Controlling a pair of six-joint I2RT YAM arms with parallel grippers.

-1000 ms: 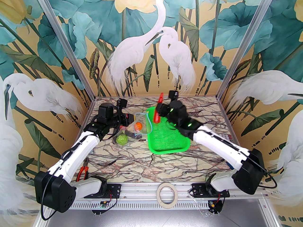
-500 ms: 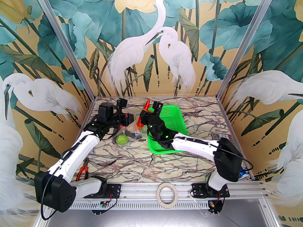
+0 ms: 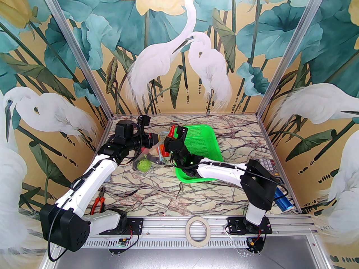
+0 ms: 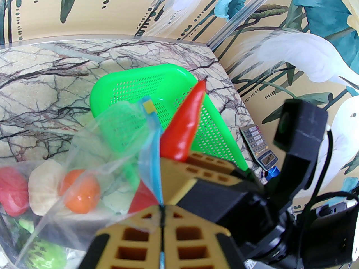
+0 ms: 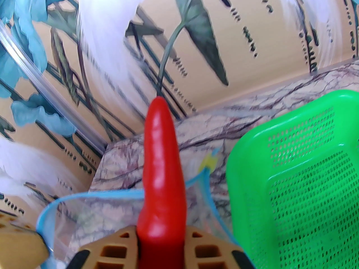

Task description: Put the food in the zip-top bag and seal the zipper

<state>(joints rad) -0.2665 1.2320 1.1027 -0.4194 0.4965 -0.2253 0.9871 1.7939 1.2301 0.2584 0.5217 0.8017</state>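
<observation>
Right gripper [image 3: 170,136] and red chili [image 5: 162,172]: from over green basket [image 3: 206,143] to zip-top bag [image 4: 92,141] mouth.

The bag [image 4: 92,139] is lying just left of the basket [image 3: 206,134], with food [image 4: 80,190] sitting in it; the chili [image 5: 162,178] is hanging over its mouth.

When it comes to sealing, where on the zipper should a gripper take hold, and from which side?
Probably the small yellow slider tab at the far end of the zipper, pinched across its flat faces from above on the green basket side: it stands up free there, while the left gripper pinches the strip's near end.
</observation>
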